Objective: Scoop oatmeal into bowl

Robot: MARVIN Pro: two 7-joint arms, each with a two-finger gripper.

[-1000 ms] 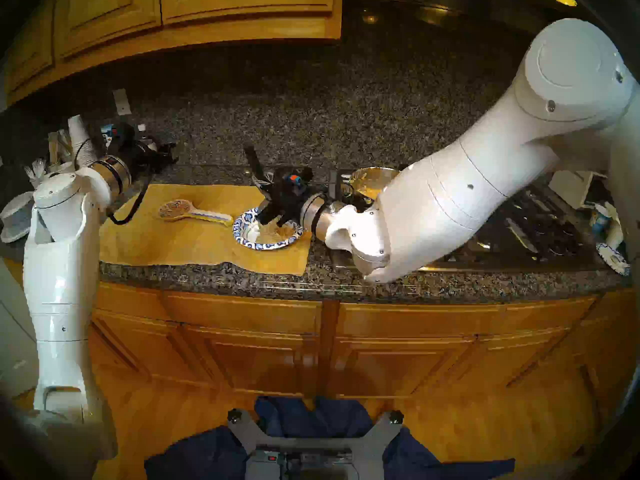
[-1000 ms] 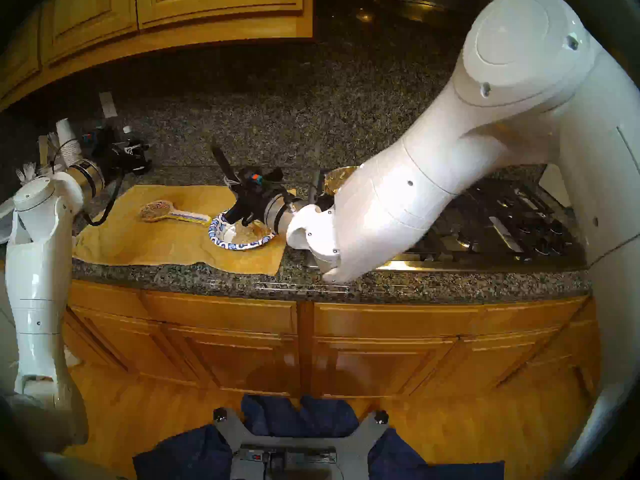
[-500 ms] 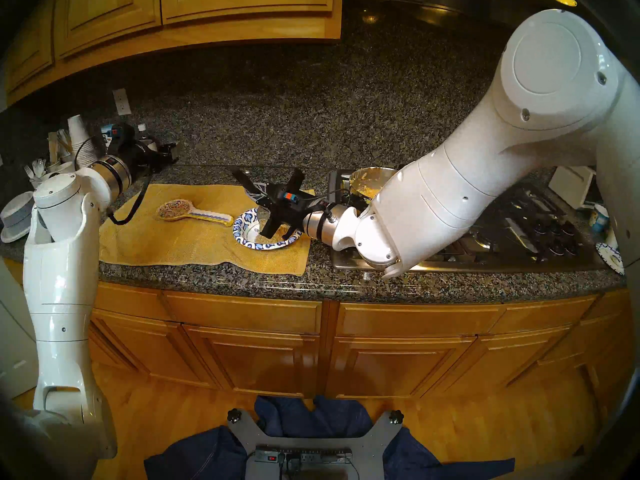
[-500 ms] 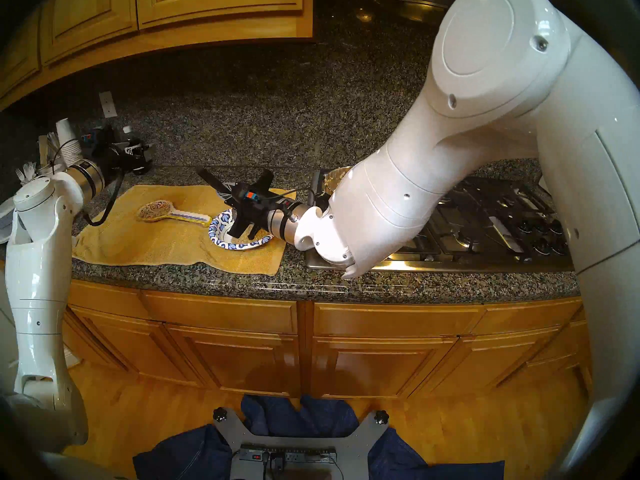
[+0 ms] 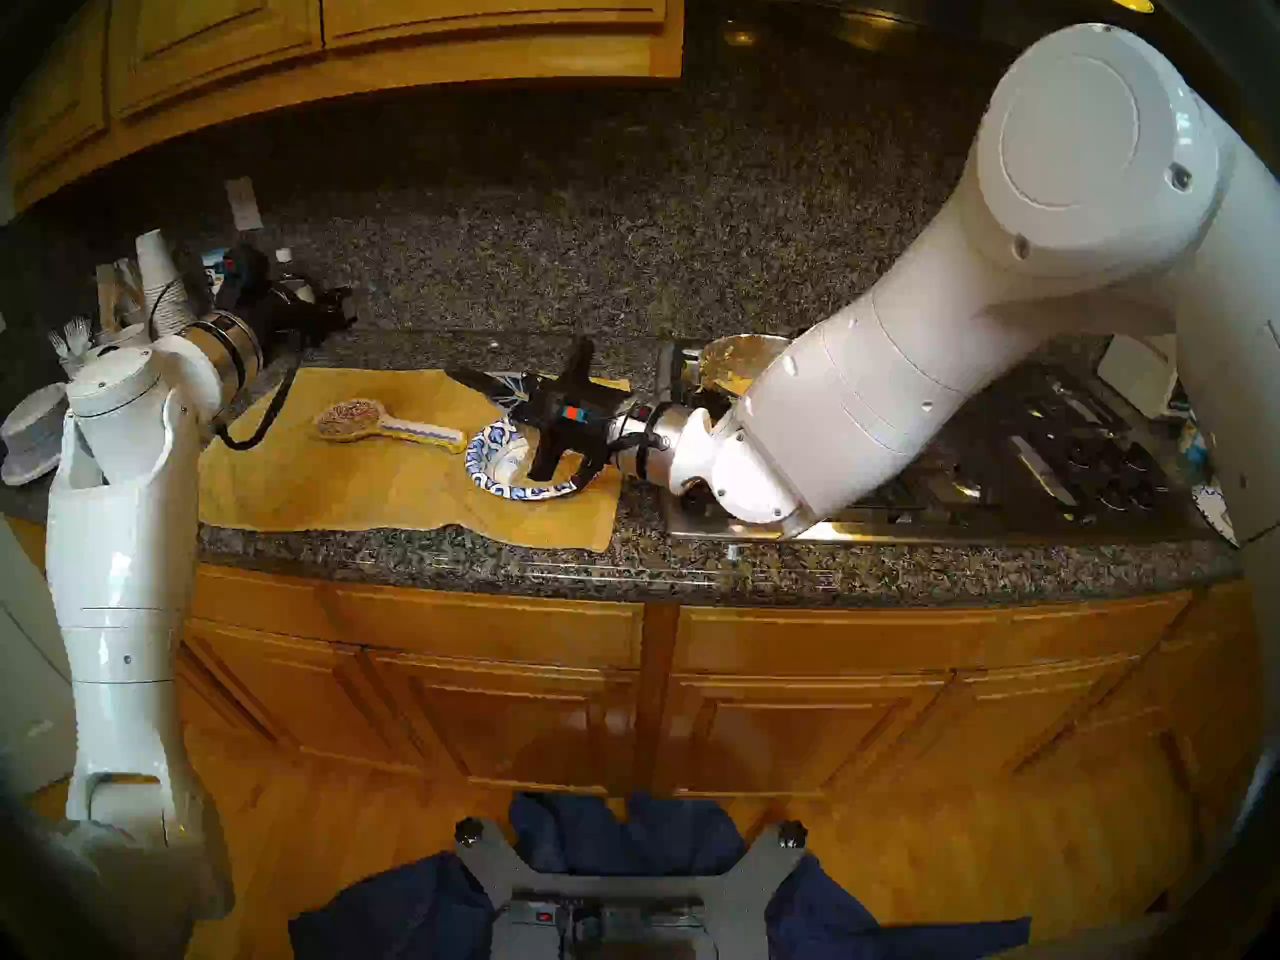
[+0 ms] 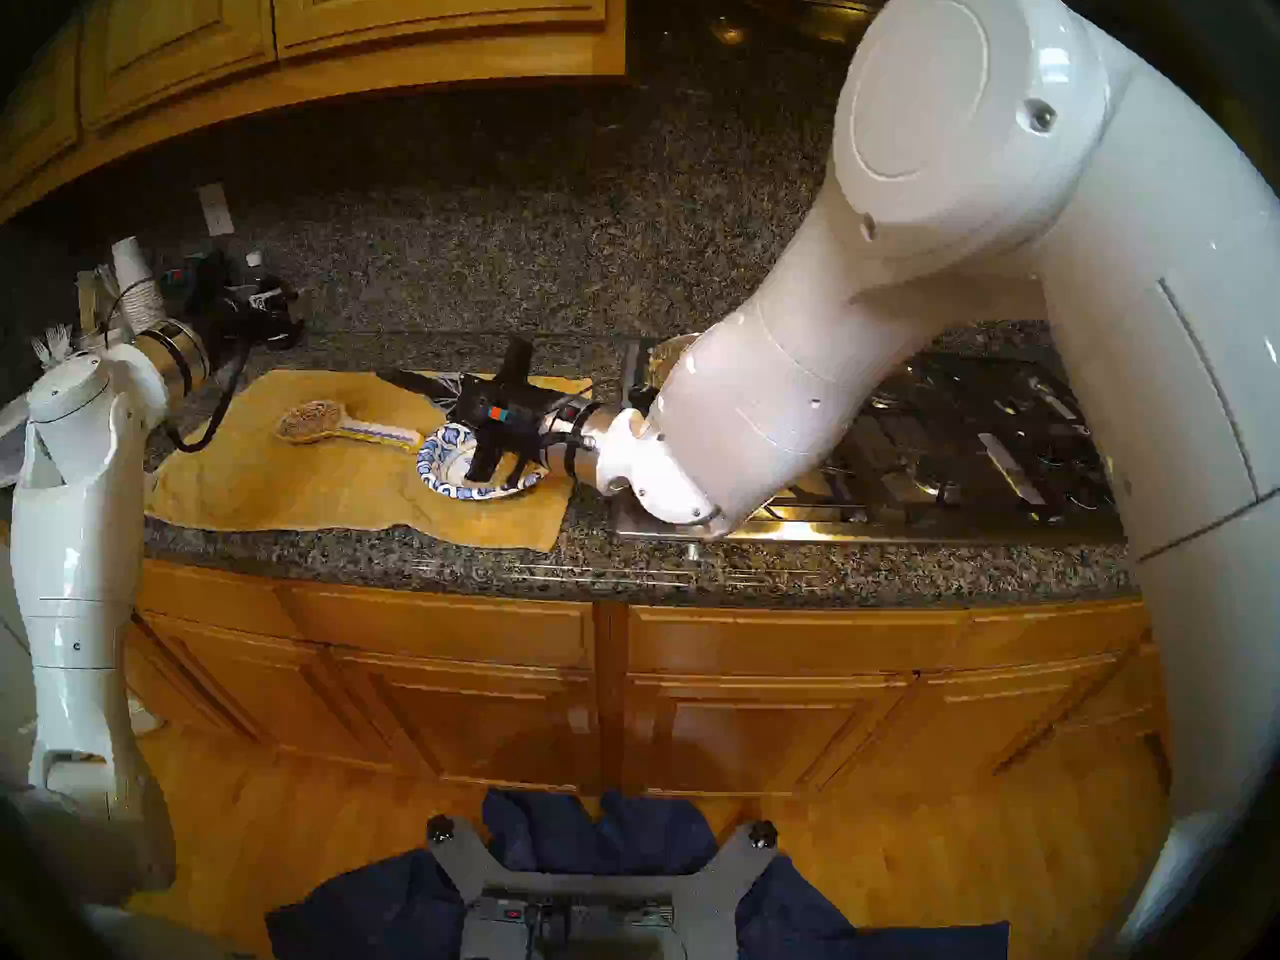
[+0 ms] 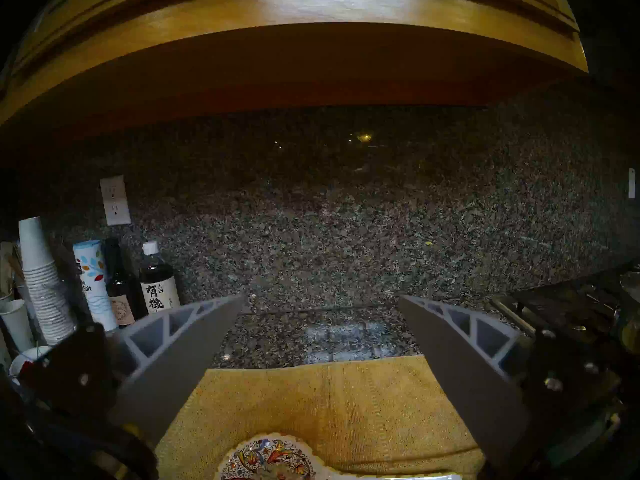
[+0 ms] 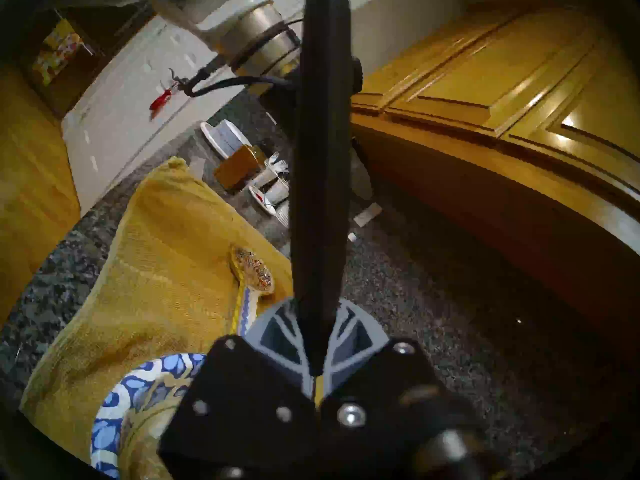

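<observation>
Right hand (image 8: 317, 344) clamped on black utensil handle (image 8: 320, 178), poised over bowl (image 5: 485, 477) on yellow towel (image 5: 388, 480); oatmeal apparently inside, mostly hidden. Left hand (image 7: 320, 334) agape over counter (image 7: 311, 334).

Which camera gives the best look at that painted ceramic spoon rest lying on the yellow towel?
The head left view: the painted ceramic spoon rest shows whole, bowl and handle, on the yellow towel. The head right view matches it. The left wrist view catches only its floral bowl at the bottom edge; the right wrist view sees it edge-on, partly hidden.
</observation>
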